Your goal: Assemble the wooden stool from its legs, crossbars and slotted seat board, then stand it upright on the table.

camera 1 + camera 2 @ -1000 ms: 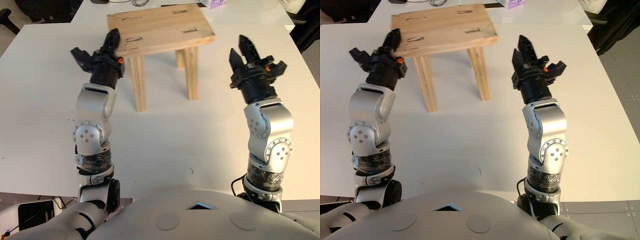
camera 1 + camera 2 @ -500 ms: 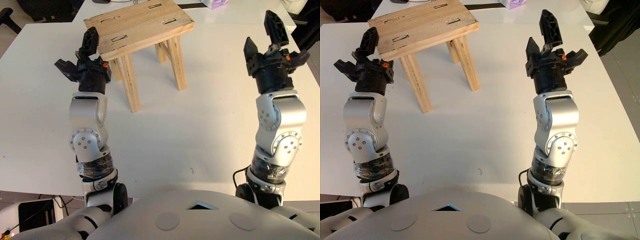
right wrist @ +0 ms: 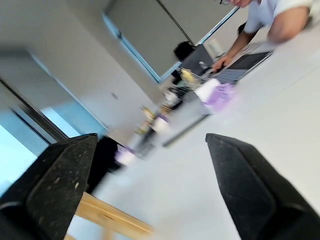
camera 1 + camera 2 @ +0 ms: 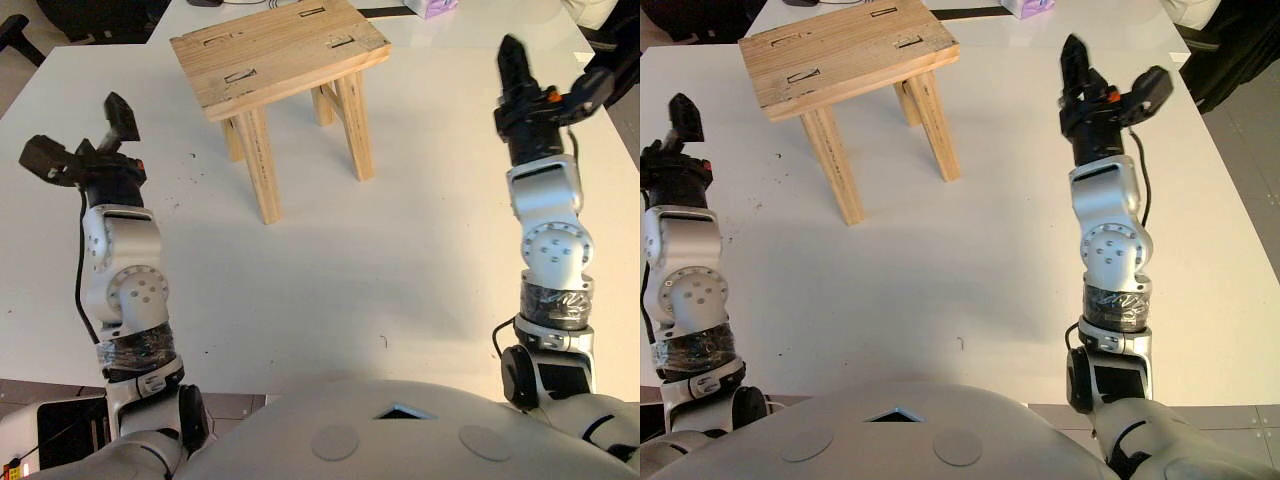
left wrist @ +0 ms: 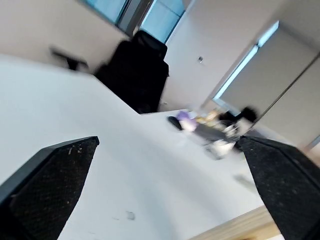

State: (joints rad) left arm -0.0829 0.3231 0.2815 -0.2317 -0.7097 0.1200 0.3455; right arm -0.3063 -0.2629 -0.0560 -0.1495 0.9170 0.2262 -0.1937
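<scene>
The assembled wooden stool (image 4: 278, 48) stands upright on the white table (image 4: 330, 270), slotted seat board on top and its legs (image 4: 258, 165) beneath. My left gripper (image 4: 76, 134) is raised well left of the stool, open, with nothing between its fingers (image 5: 47, 185). My right gripper (image 4: 1112, 72) is raised to the right of the stool, also open and holding nothing. A strip of the stool's wood (image 3: 114, 218) lies below the right gripper's fingers (image 3: 55, 185) in the right wrist view.
A purple item (image 4: 433, 7) lies at the table's far edge behind the stool. A black chair (image 4: 14, 40) stands off the far left corner. Small dark specks (image 4: 190, 158) dot the table left of the stool. Bare table stretches in front of the stool.
Both grippers have drawn away from the stool: the left swung out to the left, off the seat's edge, and the right turned and shifted slightly right. The stool stays standing.
</scene>
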